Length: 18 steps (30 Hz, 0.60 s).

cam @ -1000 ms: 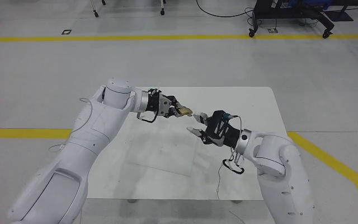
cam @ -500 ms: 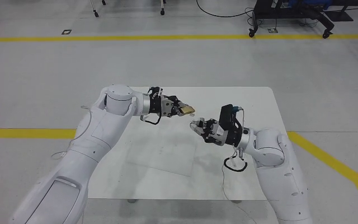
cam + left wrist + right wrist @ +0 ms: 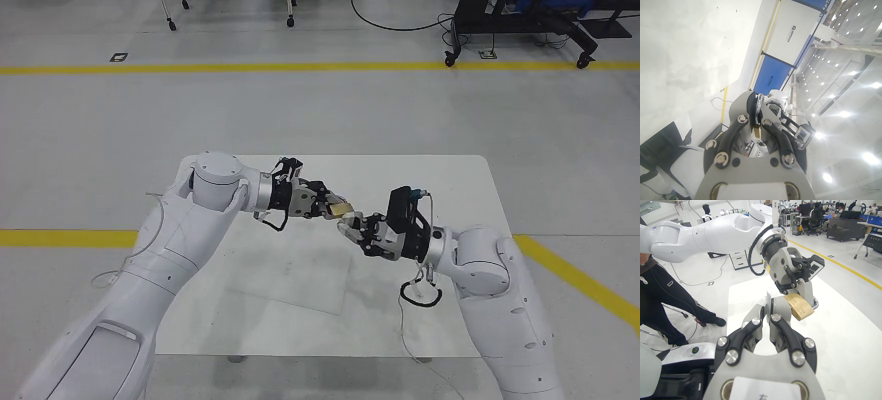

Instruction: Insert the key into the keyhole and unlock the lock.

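A brass padlock (image 3: pixel 341 209) hangs in the air above the white table (image 3: pixel 455 185), with my left gripper (image 3: pixel 330 206) shut on its shackle end. In the left wrist view the silver shackle (image 3: pixel 759 103) and brass body (image 3: pixel 757 132) sit between that gripper's fingers (image 3: pixel 738 108). My right gripper (image 3: pixel 350 226) is just below and beside the lock, shut on a thin silver key (image 3: pixel 768 297). In the right wrist view the key tip stands close to the padlock (image 3: pixel 800 309), whose free end points toward me. Whether key and lock touch I cannot tell.
Both grippers meet over the middle of the table (image 3: pixel 838 323). A thin transparent sheet (image 3: pixel 290 270) lies flat on the table's left half. The table's near edge and right side are bare surface.
The left gripper has carried the padlock to the right. The right gripper has turned in place, and the gap between key and lock has closed.
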Each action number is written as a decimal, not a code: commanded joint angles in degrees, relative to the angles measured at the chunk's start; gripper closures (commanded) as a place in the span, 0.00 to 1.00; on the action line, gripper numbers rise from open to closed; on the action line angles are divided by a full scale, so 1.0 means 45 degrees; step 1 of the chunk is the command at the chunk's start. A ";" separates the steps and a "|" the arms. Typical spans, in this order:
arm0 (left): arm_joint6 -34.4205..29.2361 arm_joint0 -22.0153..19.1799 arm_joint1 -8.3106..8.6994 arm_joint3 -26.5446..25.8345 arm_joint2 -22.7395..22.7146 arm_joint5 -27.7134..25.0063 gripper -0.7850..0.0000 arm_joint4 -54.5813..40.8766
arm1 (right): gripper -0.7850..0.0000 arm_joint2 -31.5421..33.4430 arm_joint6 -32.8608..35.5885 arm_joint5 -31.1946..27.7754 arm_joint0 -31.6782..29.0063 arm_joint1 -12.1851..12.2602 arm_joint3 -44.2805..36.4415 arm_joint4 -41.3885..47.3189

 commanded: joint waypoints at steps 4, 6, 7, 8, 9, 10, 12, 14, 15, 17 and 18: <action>-0.0001 0.0000 0.0000 0.0000 0.0000 0.0000 1.00 0.0000 | 1.00 0.0048 -0.0225 -0.0020 -0.0215 0.0128 -0.0341 0.0025; -0.0001 0.0000 0.0000 0.0000 0.0000 0.0000 1.00 0.0000 | 1.00 0.0174 -0.0360 -0.0028 -0.0405 0.0191 -0.0669 -0.0067; -0.0001 0.0000 0.0000 0.0000 0.0000 0.0000 1.00 0.0000 | 1.00 0.0260 -0.0450 -0.0012 -0.0528 0.0223 -0.0866 -0.0142; -0.0001 0.0000 0.0000 0.0000 0.0000 0.0000 1.00 0.0000 | 1.00 0.0361 -0.0533 0.0033 -0.0673 0.0256 -0.1073 -0.0236; -0.0001 0.0000 0.0000 0.0000 0.0000 0.0000 1.00 0.0000 | 1.00 0.0450 -0.0580 0.0091 -0.0819 0.0289 -0.1284 -0.0349; -0.0001 0.0000 0.0000 0.0000 0.0000 0.0000 1.00 0.0000 | 0.60 0.0529 -0.0542 0.0163 -0.0941 0.0326 -0.1533 -0.0546; -0.0001 0.0000 0.0000 0.0000 0.0000 0.0000 1.00 0.0000 | 0.00 0.0552 -0.0494 0.0192 -0.0976 0.0339 -0.1628 -0.0649; -0.0001 0.0000 0.0000 0.0000 0.0000 0.0000 1.00 0.0000 | 0.00 0.0552 -0.0494 0.0192 -0.0976 0.0339 -0.1628 -0.0649; -0.0001 0.0000 0.0000 0.0000 0.0000 0.0000 1.00 0.0000 | 0.00 0.0552 -0.0494 0.0192 -0.0976 0.0339 -0.1628 -0.0649; -0.0001 0.0000 0.0000 0.0000 0.0000 0.0000 1.00 0.0000 | 0.00 0.0552 -0.0494 0.0192 -0.0976 0.0339 -0.1628 -0.0649; -0.0001 0.0000 0.0000 0.0000 0.0000 0.0000 1.00 0.0000 | 0.00 0.0552 -0.0494 0.0192 -0.0976 0.0339 -0.1628 -0.0649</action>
